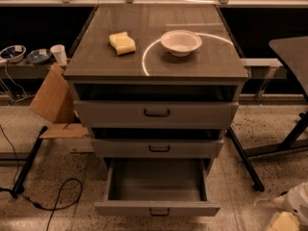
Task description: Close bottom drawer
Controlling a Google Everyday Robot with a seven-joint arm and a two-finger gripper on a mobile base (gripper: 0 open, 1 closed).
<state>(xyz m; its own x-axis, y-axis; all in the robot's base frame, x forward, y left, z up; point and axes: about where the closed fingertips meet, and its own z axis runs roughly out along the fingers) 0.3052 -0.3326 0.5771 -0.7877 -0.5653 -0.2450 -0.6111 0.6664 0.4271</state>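
We hold our gripper (290,211) low at right, grip state untellable, likely to reach the pulled-out bottom drawer (157,208) of 3.

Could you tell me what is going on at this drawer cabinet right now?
The bottom drawer of the grey cabinet stands pulled wide open, with nothing inside and nothing touching it. The robot's gripper is low in the lower right corner of the view, off to the side of the drawer and clear of its handle. A yellow sponge and a white bowl sit on top.
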